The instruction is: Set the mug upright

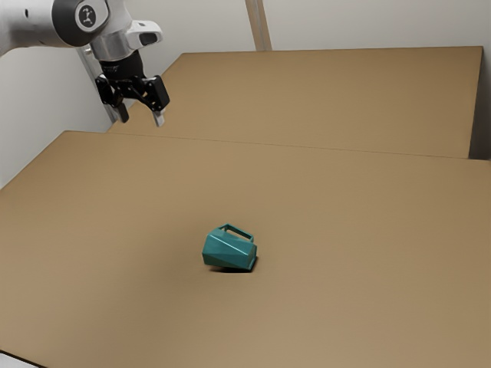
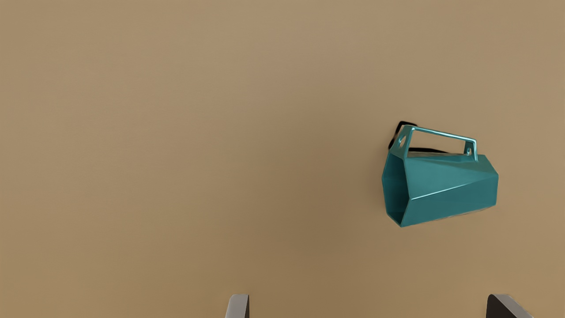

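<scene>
A: Status?
B: Broad tan table [image 1: 345,207]. Black two-finger gripper [image 1: 142,121] raised, well apart from target, fingers spread, empty.
A: Target?
B: Teal faceted mug [image 1: 229,250], on its side on the table. Reads as approach step.
A: Next?
B: Probably center over it, descend, grip body clear of thin angular handle [image 2: 443,134], lift, rotate mouth up.

**Your Count: One Mug [image 1: 230,253], One Gripper [image 1: 141,120]**

You have a single mug to count, and you can give it one handle [image 2: 443,134]. You get one robot arm [image 1: 31,24] too, and your gripper tally stays at one, with two fingers [image 2: 238,307]. For furniture, you count two table [image 1: 345,253] surfaces.
</scene>
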